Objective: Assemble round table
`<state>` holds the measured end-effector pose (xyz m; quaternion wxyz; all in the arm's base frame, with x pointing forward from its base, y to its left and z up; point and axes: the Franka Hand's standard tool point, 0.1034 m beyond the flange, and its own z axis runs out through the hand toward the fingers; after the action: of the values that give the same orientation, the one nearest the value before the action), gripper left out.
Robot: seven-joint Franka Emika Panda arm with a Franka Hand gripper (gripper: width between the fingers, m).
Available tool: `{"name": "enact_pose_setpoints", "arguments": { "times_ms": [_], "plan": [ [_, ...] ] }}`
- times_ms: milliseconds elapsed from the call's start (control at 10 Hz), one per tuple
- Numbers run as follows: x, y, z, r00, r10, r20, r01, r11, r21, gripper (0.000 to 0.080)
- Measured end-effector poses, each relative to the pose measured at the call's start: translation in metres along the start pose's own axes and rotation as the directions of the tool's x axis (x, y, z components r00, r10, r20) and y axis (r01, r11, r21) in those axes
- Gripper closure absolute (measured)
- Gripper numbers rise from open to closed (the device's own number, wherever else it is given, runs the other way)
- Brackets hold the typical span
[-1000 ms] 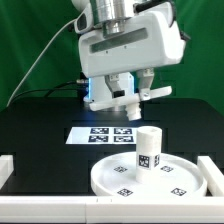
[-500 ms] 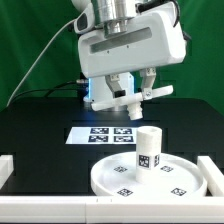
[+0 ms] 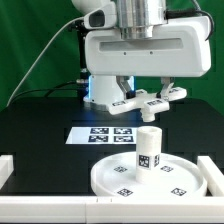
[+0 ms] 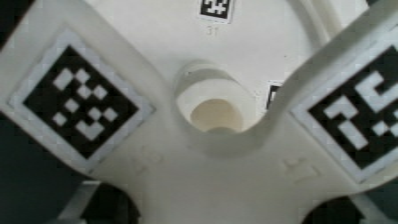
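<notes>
Round table, white plastic, three parts, not yet joined up. Items are listed from the exterior view's left.

1. Marker board (image 3: 103, 135): thin flat white sheet with black square tags. It lies on the black counter (image 3: 40, 120) behind the disc and is no part of the build.
2. Large round rimmed white disc (image 3: 103, 180) with small black-white square tags. It lies flat on the counter, nearest the camera.
3. Hand (image 3: 137, 95): closed from above on the white foot piece (image 3: 146, 101), which hangs in the air. The wrist view shows the leg's hollow top between two tagged arms.
4. Short white cylindrical leg (image 3: 148, 150) with two tags visible on its side. It stands upright at the disc's middle, below the foot piece and apart from it.

Handling note (judgement): the step in hand is seating the foot piece on the leg. Centre the foot piece's peg over the leg's top, keep the piece level, and lower it straight and slowly. Let go only once it sits. Off-centre contact could tip the leg or push the disc.
</notes>
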<state>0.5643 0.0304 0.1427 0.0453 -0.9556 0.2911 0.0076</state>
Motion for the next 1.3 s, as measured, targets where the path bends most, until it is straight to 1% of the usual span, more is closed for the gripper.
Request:
{"name": "enact_pose_setpoints", "arguments": {
  "times_ms": [100,200,300,400,500,600,700,800,1000,1200,1300],
  "plan": [
    [0.0,0.0,0.0,1.0,0.0,0.0,0.0,1.0,-0.001,0.0356],
    [0.0,0.001,0.001,1.0,-0.012,0.0,0.012,1.0,-0.011,0.0356],
    [0.001,0.002,0.003,0.997,-0.079,-0.012,0.078,0.995,-0.062,0.0355],
    [-0.001,0.001,0.005,0.993,-0.12,-0.018,0.118,0.989,-0.091,0.0355],
    [-0.004,-0.001,0.007,0.989,-0.148,-0.015,0.146,0.983,-0.109,0.0354],
    [-0.005,-0.003,0.008,0.988,-0.153,-0.009,0.151,0.982,-0.112,0.0354],
    [-0.006,-0.005,0.008,0.989,-0.151,-0.011,0.149,0.983,-0.109,0.0354],
    [-0.01,-0.008,0.011,0.987,-0.158,-0.008,0.156,0.981,-0.11,0.0354],
    [-0.013,-0.008,0.018,0.987,-0.163,0.0,0.162,0.98,-0.118,0.0354],
    [-0.007,-0.01,0.018,0.985,-0.169,-0.028,0.165,0.98,-0.109,0.0354],
    [-0.005,-0.008,0.018,0.985,-0.172,-0.03,0.168,0.98,-0.109,0.0354]
  ]
}}
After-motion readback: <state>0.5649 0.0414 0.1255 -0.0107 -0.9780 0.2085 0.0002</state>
